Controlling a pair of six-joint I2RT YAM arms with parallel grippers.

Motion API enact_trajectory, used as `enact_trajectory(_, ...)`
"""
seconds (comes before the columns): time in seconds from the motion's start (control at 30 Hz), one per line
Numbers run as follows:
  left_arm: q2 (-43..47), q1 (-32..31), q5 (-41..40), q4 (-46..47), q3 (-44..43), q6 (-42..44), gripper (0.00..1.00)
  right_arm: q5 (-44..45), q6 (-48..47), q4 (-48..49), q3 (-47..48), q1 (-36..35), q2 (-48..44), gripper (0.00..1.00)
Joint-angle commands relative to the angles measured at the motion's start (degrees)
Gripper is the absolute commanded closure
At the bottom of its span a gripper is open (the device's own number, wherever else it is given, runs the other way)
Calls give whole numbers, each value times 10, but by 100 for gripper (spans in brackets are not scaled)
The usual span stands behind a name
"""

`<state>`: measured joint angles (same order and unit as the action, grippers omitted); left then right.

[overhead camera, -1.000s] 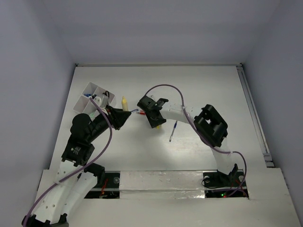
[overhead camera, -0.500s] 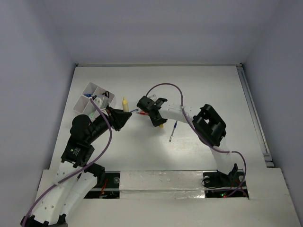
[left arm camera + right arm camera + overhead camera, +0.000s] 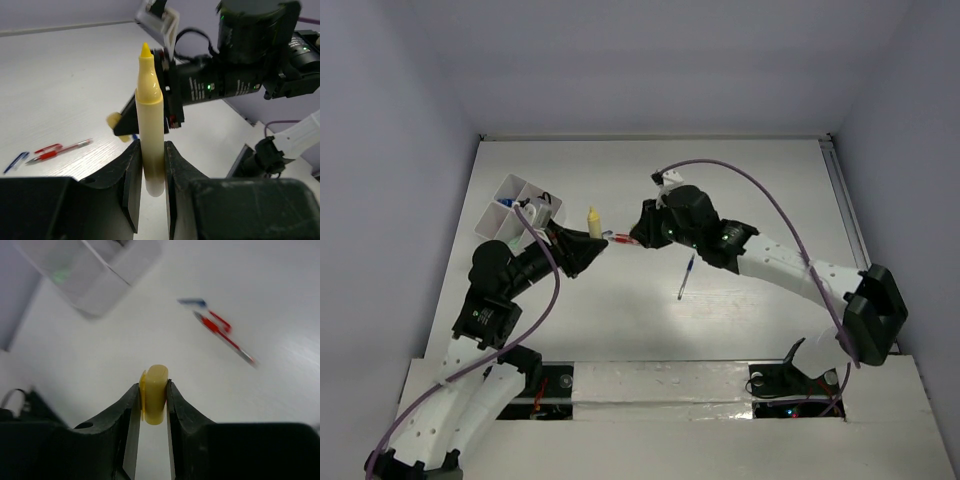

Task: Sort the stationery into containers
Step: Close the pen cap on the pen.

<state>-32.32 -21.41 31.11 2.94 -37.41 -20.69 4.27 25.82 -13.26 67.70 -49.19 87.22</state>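
My left gripper is shut on a pale yellow-green marker that stands upright with its bare tip showing; the top view puts the marker just right of the white organiser box. My right gripper is shut on a small yellow cap. In the top view it faces my left gripper a short way apart, above the thin red pen. A blue pen lies on the table to the right. Black scissor handles stick out of the box.
The red pen and a small blue piece lie on the white table beyond my right fingers. The box is blurred at the far left of that view. The right arm's elbow reaches toward the table's right edge.
My right gripper closed on the yellow cap and lifted it, turning to face the marker while its elbow swung out to the right. My left gripper kept its hold and shifted slightly right.
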Motion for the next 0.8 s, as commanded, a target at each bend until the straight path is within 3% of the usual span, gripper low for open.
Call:
enact_trajectory(0.0, -13, -3, 73, 101, 11, -62, 100, -105, 20, 220, -28, 2, -40, 100)
enact_trajectory(0.2, -53, -3, 159, 230, 24, -153, 100, -178, 72, 399, -66, 35, -86, 100)
enact_trajectory(0.47, -110, -3, 231, 353, 28, -204, 100, -267, 159, 542, -65, 66, -76, 100)
enact_trajectory(0.77, -120, -3, 259, 397, 47, -233, 100, -328, 238, 714, -67, 66, -50, 100)
